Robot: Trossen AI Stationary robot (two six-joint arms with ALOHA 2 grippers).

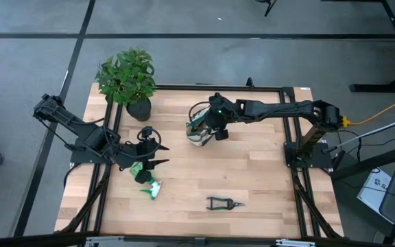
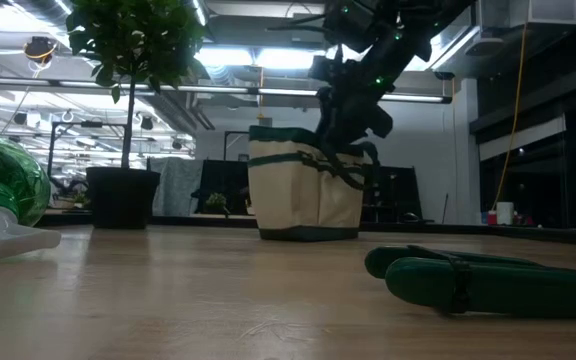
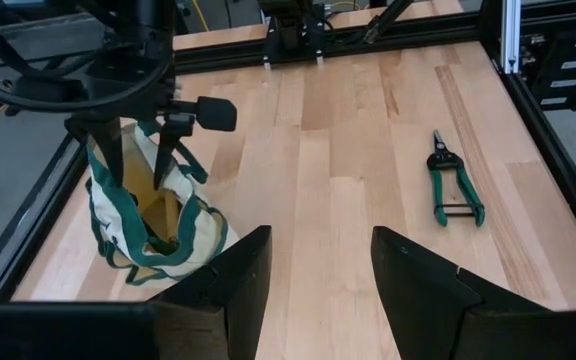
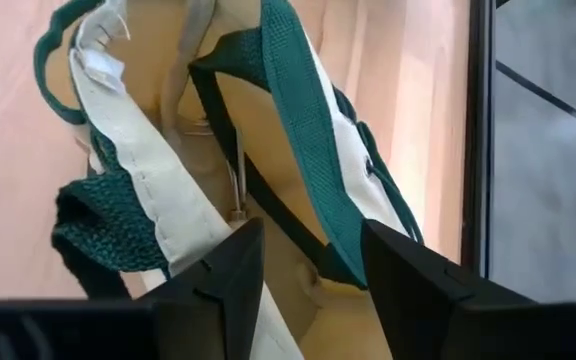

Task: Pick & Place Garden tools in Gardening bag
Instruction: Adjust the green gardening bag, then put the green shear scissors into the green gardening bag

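Note:
The cream gardening bag with green trim (image 1: 199, 130) stands upright on the table's far middle; it also shows in the low view (image 2: 303, 185) and the left wrist view (image 3: 148, 215). My right gripper (image 4: 303, 265) is open right above the bag's mouth, fingers pointing down into it. A thin metal rod (image 4: 236, 175) shows inside the bag. The green-handled pruning shears (image 1: 223, 203) lie flat near the front edge. A green spray bottle lies at the front left. My left gripper (image 1: 158, 155) is open and empty high above the table. My right gripper's open fingers (image 3: 168, 150) reach down from above at the bag's mouth (image 3: 153, 195). I cannot tell whether they touch the fabric or the rod inside.
A potted leafy plant (image 1: 130, 79) stands at the far left corner. A black frame (image 1: 290, 123) runs along the table's edges. Bare wood (image 1: 252, 168) lies between the bag and the shears.

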